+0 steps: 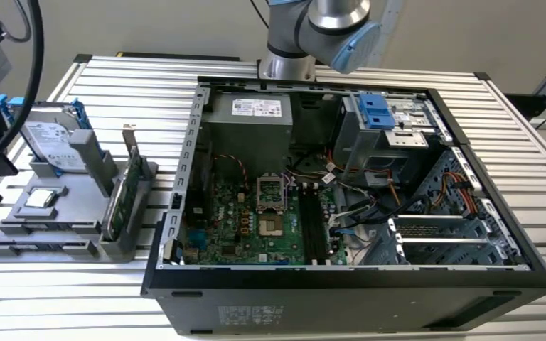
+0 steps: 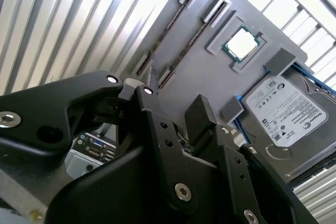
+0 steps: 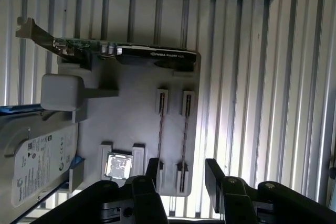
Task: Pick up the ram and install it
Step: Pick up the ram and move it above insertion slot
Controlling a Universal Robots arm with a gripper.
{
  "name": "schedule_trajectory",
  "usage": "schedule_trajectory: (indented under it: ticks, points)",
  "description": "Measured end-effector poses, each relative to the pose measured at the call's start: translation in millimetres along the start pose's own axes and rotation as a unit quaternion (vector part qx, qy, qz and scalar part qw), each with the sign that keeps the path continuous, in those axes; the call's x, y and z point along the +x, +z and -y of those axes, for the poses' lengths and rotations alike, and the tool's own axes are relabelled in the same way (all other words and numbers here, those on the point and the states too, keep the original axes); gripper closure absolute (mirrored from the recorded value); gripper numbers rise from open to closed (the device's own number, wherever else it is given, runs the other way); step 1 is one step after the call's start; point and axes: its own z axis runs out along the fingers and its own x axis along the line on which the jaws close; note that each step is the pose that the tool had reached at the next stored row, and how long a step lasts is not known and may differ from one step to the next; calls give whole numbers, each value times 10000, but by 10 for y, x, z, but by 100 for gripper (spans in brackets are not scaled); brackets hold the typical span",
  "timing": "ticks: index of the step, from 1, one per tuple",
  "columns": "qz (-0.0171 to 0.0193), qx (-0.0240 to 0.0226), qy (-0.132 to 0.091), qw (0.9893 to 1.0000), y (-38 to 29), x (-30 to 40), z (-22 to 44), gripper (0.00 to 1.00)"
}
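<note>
Black two-finger gripper [image 3: 182, 169] hangs above the flat grey plastic holder [image 3: 131, 108]. It is released: fingers [image 3: 212, 174] spread apart, nothing between them, nothing touched. The ram [image 3: 185, 140], a long narrow dark stick, stands edge-on in one of two parallel narrow slots in the holder. In the first wrist view it lines up with the gap between the fingers. A second thin dark edge [image 3: 161, 124] sits in the neighbouring slot just beside it. Cannot tell chips or label on either from this angle.

Same holder carries a square silver processor chip [image 3: 118, 165] beside the slots. It also carries a boxy silver hard drive [image 3: 37, 166] with blue rails at one end, and a green card with a metal bracket [image 3: 126, 53] standing on edge along another side.

In the exterior view the holder sits on the slatted aluminium table [image 1: 140, 92] at the exterior view's left, just beside the open black computer case [image 1: 349, 305]. Green motherboard [image 1: 244, 220] lies flat inside the case, with long black memory sockets [image 1: 313, 227] on it, well apart from the ram. Grey arm [image 1: 316, 25] rises at the far side of the case.
</note>
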Motion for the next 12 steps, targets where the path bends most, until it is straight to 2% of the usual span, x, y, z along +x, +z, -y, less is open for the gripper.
schedule_trajectory:
  ticks: [12]
  points:
    - [1, 7, 7, 10000, 92, 2, 3, 0]
